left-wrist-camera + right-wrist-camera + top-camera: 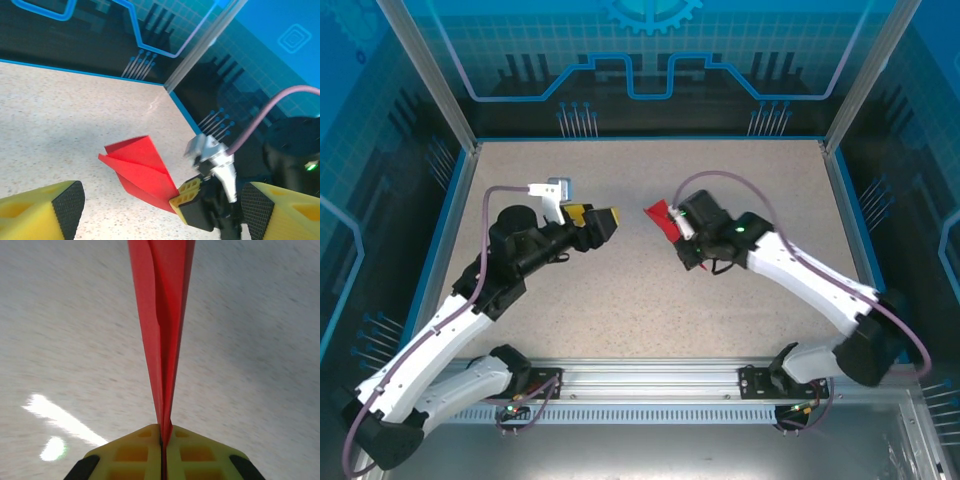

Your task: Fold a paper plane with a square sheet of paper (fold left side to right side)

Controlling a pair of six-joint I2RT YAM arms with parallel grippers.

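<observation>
the work place is a speckled beige table (pixel 650 290) inside a box of blue walls (pixel 880 60) printed with circuit lines and a gear sign; i can read no word, brand or label anywhere, and the paper itself is plain. in the top view the paper plane (pixel 662 216) is near the middle of the table, a small red pointed shape at the tip of the right gripper (pixel 680 232), and the left gripper (pixel 603 226) faces it from near, apart from it. in the left wrist view the left gripper (pixel 161 207) has its yellow fingers (pixel 45 212) spread wide with nothing between the pads, and beyond them the paper plane (pixel 140 170) shows its creases, seemingly off the table, pinched at one end by the right gripper (pixel 189 200). in the right wrist view the right gripper (pixel 162 440) is closed tight on the folded edge of the paper plane (pixel 162 315), which stands out straight from the jaws. i judge the paper very light and thin, stiffer along its folds, easy to crush and ready to slip; the best hold is flat on the layered keel, not on the loose wings.
</observation>
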